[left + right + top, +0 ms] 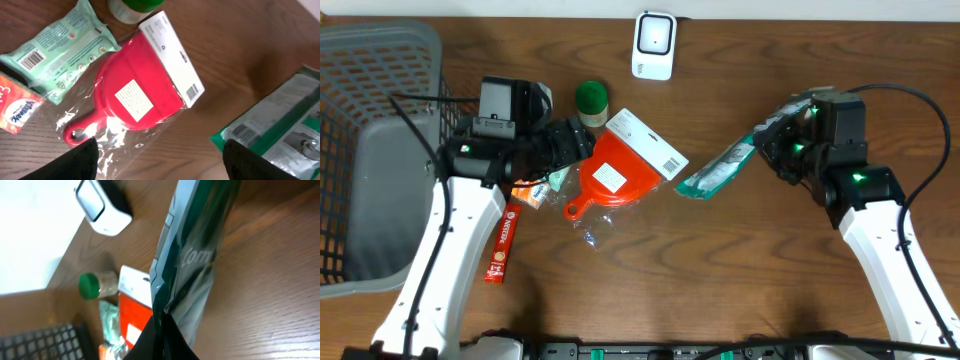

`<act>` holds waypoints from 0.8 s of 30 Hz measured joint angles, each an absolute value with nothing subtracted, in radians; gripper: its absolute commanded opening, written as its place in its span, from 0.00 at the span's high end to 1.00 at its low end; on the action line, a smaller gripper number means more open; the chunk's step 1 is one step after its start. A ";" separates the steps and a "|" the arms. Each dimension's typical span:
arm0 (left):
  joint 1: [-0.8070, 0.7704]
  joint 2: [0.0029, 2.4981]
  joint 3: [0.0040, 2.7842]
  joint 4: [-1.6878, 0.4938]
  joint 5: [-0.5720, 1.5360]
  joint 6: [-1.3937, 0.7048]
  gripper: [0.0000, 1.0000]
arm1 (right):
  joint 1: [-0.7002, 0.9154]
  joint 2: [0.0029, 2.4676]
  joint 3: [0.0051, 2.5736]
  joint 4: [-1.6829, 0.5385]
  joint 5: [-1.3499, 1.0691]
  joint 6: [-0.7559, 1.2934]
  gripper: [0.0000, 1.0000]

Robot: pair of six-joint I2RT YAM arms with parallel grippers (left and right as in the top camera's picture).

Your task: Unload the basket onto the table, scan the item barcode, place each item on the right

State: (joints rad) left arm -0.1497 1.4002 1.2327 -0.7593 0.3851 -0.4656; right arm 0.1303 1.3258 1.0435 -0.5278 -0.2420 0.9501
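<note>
Trouble ahead for the scan

Right hand [778, 140] was clamped on the green packet [720, 172], well apart from the white scanner [655, 45]. Left hand [570, 143] hung wide over the red scoop [620, 172]. Limp packet could likely sag or twist, hiding its barcode.

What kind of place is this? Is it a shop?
Probably a pretend shop checkout on a wooden table: there's a white scanner, a grey shopping basket, and packaged goods with barcodes, like the green packet.
</note>
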 measured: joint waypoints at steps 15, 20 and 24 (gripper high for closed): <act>-0.150 1.449 1.233 -0.759 0.340 -0.463 0.20 | 0.260 1.546 1.281 -0.872 -0.023 0.898 0.98; -0.150 1.449 1.233 -0.759 0.334 -0.463 0.20 | 0.323 1.547 1.430 -1.017 0.032 0.815 0.98; -0.150 1.449 1.233 -0.759 0.334 -0.463 0.20 | 0.392 1.547 1.504 -1.096 0.105 0.768 0.98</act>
